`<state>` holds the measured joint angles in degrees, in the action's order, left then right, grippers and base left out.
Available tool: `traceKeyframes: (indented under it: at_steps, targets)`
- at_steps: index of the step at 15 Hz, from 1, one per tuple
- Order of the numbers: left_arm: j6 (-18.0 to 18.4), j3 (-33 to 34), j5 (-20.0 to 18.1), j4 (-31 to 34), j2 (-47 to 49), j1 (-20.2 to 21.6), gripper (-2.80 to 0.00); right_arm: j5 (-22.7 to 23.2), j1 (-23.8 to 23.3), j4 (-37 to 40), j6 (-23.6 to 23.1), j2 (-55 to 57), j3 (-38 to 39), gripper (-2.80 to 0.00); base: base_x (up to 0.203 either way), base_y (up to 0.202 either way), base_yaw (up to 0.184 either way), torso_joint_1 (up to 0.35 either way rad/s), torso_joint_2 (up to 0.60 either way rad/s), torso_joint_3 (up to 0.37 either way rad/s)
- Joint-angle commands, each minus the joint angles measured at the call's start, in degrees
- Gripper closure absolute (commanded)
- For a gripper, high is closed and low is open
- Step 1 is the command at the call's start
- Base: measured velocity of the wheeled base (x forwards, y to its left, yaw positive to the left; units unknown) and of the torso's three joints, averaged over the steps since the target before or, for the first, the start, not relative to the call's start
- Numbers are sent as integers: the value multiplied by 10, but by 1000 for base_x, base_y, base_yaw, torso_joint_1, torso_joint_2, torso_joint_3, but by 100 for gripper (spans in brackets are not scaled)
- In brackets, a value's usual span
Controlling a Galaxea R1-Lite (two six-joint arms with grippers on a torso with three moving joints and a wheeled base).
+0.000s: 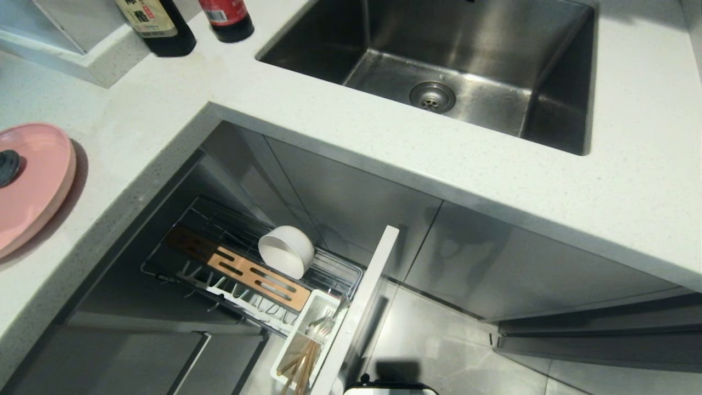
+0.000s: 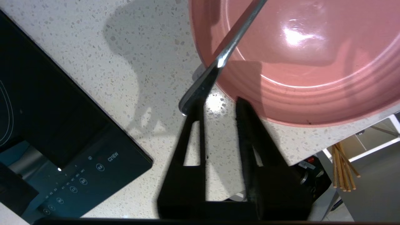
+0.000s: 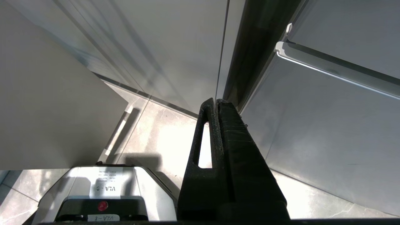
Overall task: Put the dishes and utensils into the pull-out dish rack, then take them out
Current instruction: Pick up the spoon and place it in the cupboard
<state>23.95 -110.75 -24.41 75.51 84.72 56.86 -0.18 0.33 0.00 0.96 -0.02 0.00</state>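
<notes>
Our left gripper point(image 2: 218, 107), two black tapering fingers with open slots in them, stands a little way open over the speckled white stone countertop point(image 2: 150, 78) and holds nothing. We see the flat end of the slim grey metal spoon point(image 2: 215, 67) lying just at the tip of one finger; whether it touches that finger we cannot tell. The spoon's polished handle runs from there up over the rim and across the wide, flat, round pink plate point(image 2: 312, 78), whose glossy surface carries faint concentric rings. The plate's rim sits just beside the other finger. A black glass cooktop point(image 2: 62, 131) with small printed controls lies on the counter on the spoon's far side from the plate.

In our head view the pink plate rests at the counter's left edge, well apart from the pull-out chrome wire dish rack point(image 1: 230, 241) drawn out below. The round cream-white bowl point(image 1: 286, 251) leans tilted in its wires, beside the tan slotted wooden strip point(image 1: 258, 277). The thin light-wood chopsticks point(image 1: 301, 365) stand in the white utensil cup point(image 1: 307, 334), against the pale flat cabinet front point(image 1: 362, 307).

Our right gripper point(image 3: 217, 103) hangs near the grey floor, its black fingers pressed together on nothing.
</notes>
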Motion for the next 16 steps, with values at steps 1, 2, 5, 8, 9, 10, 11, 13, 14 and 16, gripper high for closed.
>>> traceKeyframes:
  at_steps: [1,2,5,8,9,10,11,13,14,16]
  targets:
    - [2,0,-2,3,17,-1,-280,0,0,0,0,0,1,0,0,0,0,0,0,0]
    - [3,0,-2,3,20,-4,-280,0,0,0,0,0,1,0,0,0,0,0,0,0]
    - [10,0,-4,3,28,-20,-280,0,0,0,0,0,1,0,0,0,0,0,0,0]
    - [27,1,-33,5,41,-29,-280,0,0,0,0,0,1,0,0,0,0,0,0,0]
    - [28,1,-39,4,46,-32,-280,0,0,0,0,0,1,0,0,0,0,0,0,0]
    - [29,1,-45,3,51,-32,-280,0,0,0,0,0,1,0,0,0,0,0,0,0]
    - [29,1,-46,1,55,-32,-280,0,0,0,0,0,1,0,0,0,0,0,0,0]
    - [29,1,-53,-2,65,-36,-280,0,0,0,0,0,1,0,0,0,0,0,0,0]
    - [29,1,-66,-3,68,-40,-280,0,0,0,0,0,1,0,0,0,0,0,0,0]
    - [33,1,-93,-3,75,-46,-280,0,0,0,0,0,1,0,0,0,0,0,0,0]
